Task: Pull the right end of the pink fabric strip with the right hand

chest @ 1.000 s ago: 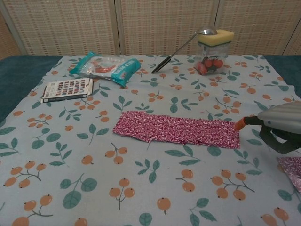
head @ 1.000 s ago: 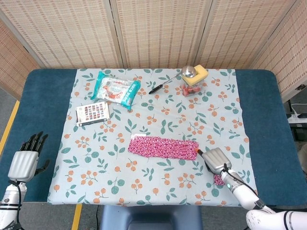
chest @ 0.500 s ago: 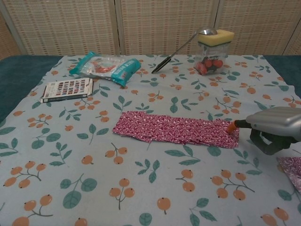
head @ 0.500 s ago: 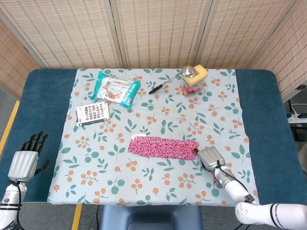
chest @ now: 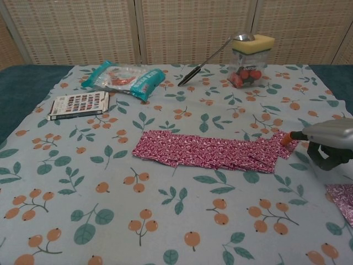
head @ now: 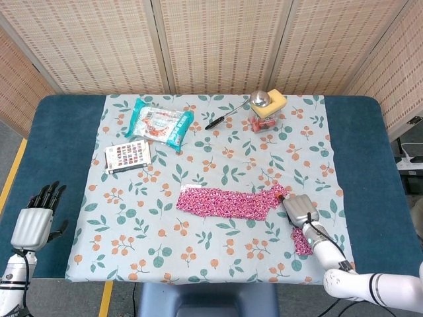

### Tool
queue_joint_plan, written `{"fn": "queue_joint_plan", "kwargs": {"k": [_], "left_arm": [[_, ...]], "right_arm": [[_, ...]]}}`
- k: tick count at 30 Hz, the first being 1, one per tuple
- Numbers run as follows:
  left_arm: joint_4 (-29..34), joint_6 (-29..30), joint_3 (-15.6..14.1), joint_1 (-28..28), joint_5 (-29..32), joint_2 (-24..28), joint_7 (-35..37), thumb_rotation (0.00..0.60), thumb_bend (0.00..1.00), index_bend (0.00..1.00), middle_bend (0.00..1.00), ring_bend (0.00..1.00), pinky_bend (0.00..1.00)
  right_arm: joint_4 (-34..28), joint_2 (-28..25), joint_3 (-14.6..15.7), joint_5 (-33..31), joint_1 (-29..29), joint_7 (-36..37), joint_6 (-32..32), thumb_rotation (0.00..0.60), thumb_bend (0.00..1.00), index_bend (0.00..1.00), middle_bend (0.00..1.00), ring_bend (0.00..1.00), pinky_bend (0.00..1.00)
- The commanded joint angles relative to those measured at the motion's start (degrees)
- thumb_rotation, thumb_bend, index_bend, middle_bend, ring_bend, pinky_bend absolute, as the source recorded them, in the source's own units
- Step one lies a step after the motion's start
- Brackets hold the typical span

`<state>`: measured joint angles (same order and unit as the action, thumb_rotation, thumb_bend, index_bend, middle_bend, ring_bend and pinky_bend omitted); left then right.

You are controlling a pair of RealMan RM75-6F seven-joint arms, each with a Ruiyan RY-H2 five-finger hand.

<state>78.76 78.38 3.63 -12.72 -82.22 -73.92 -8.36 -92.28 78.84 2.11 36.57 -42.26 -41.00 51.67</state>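
The pink fabric strip lies flat across the middle of the floral tablecloth. A separate pink square is being slid off its right end. My right hand sits just right of that square, low over the cloth. Its orange fingertip holds the square, and the other fingers are curled under. My left hand is over the table's blue left part with fingers straight and apart, holding nothing. It does not show in the chest view.
A second pink fabric scrap lies under my right forearm. At the back are a teal snack packet, a colour card, a spoon, and a jar topped with a yellow sponge.
My right hand first reached left to the strip's right end, then moved right. A separate pink square has been drawn out to the right and slightly away with it.
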Motion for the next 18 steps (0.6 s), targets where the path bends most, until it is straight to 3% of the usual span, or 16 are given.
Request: {"fn": "queue_joint_plan", "kwargs": {"k": [1, 7, 14, 18], "left_arm": [[0.05, -0.09, -0.01, -0.03, 0.06, -0.01, -0.16, 0.600, 0.31, 0.06, 0.03, 0.07, 0.26], [0.16, -0.18, -0.02, -0.06, 0.11, -0.03, -0.37, 0.600, 0.31, 0.06, 0.03, 0.07, 0.26], [0.23, -0.20, -0.08, -0.04, 0.08, 0.01, -0.37, 0.600, 0.31, 0.06, 0.03, 0.07, 0.26], [0.27, -0.25, -0.11, -0.09, -0.01, 0.01, -0.49, 0.600, 0.31, 0.06, 0.03, 0.07, 0.26]], "right_arm": [[1.33, -0.31, -0.30, -1.24, -0.02, 1.60, -1.14, 0.600, 0.87, 0.13, 0.67, 0.82, 0.74], [3.35, -1.02, 0.53, -2.31, -0.02, 2.59, -2.25, 0.600, 0.87, 0.12, 0.67, 0.82, 0.74], [3.94, -2.06, 0.51, -3.62, 0.77, 3.15, 0.57, 0.600, 0.87, 0.11, 0.67, 0.82, 0.74], [1.56, -3.58, -0.04, -0.40, 2.17, 5.71, 2.63, 0.600, 0.87, 0.11, 0.67, 0.82, 0.74]]}}
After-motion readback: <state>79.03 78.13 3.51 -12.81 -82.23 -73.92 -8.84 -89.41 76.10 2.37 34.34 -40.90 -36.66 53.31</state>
